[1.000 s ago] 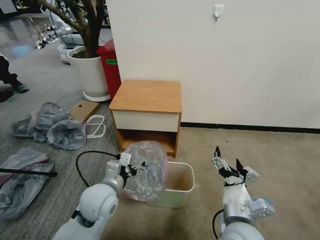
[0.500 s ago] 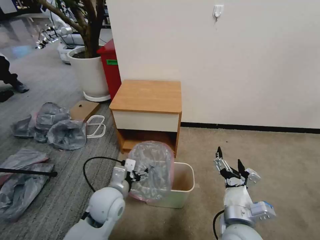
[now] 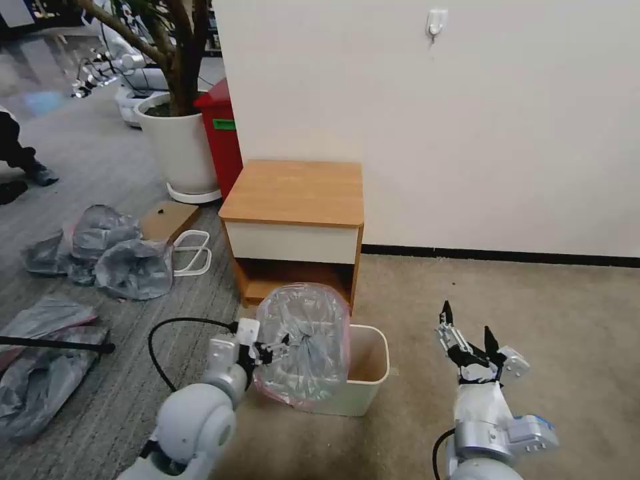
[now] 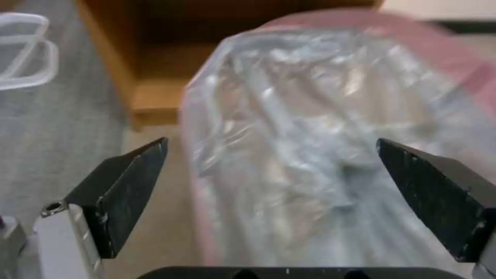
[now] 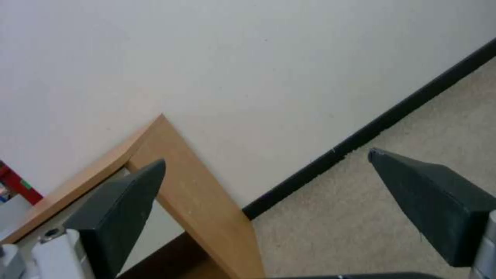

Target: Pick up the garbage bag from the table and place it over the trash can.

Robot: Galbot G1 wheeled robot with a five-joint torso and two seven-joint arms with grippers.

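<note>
While draping the thin translucent grey-clear plastic garbage bag with the pink-red rim (image 3: 303,343) over the small cream-white rectangular plastic trash can (image 3: 363,383), best to spread the pink rim wide and hook it past the bin's near left corner before pulling across. Left end effector (image 3: 283,347) spread wide open, gripping nothing, right against the billowed bag's left side, bag standing over the can's left edge on the floor before the low orange-brown wooden surface (image 3: 297,190). Right end effector (image 3: 470,337) open too, empty, well apart to the can's right.
</note>
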